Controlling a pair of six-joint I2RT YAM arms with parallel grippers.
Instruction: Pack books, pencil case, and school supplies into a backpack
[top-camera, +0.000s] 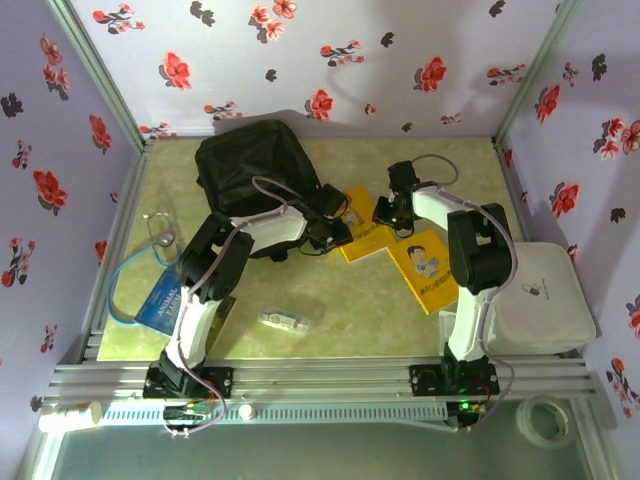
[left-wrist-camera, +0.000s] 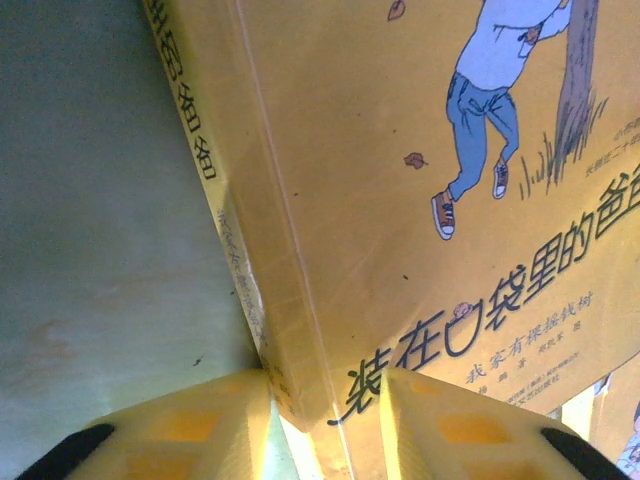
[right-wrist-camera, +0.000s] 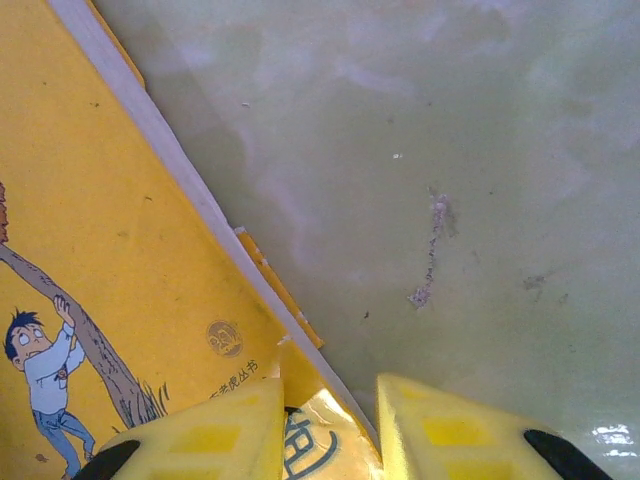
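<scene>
Left fingers and right fingers straddle corners of 1 yellow book.

The pale green bench carries a black backpack far left. A yellow book is right of centre, and a second yellow book is nearer. A blue book lies near left, a pencil case near the middle, and a white box at the right.

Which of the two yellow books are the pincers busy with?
The yellow book nearer the backpack: the left pincer and right pincer each straddle a corner. The other yellow book, nearer the right arm's base, has none. The backpack lies beyond.
</scene>
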